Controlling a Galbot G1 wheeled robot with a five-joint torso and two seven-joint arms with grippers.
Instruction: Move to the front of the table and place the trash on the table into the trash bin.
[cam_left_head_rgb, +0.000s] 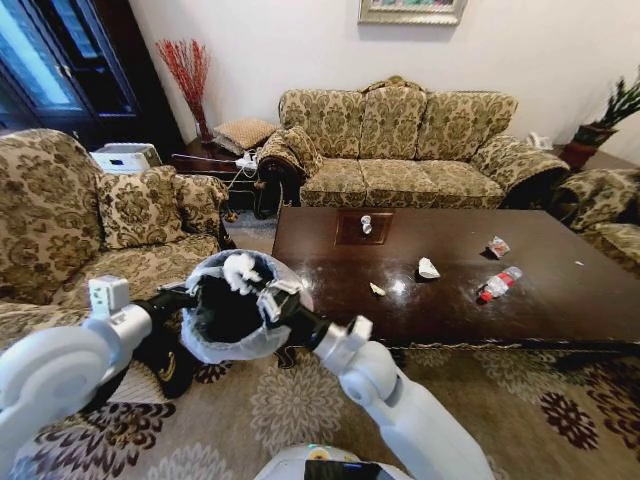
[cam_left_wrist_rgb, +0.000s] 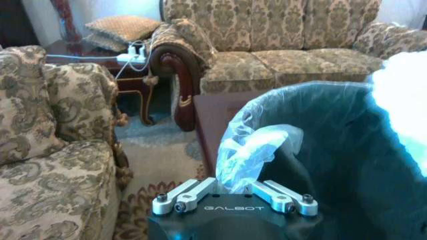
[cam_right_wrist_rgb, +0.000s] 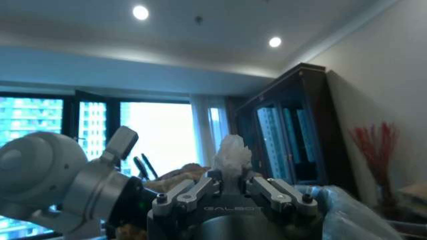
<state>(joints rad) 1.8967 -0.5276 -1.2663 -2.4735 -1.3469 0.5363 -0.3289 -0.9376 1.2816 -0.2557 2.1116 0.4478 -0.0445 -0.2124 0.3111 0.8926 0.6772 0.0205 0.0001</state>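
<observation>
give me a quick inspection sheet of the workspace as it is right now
surface: dark glossy table, litter scattered across it
job's things: trash bin lifted beside the table's left end, bag over the rim; white tissue above its opening; on the table a small clear cup, a crumpled tissue, a small scrap, a red-white wrapper, a bottle with red cap
clutter: nothing seen beyond the litter
grippers: left gripper shut on the bin's bag rim; right gripper shut on the tissue over the bin
cables: white power strip and cord on the side table by the sofa
surroundings: patterned sofas, patterned carpet, red branches in a vase
</observation>
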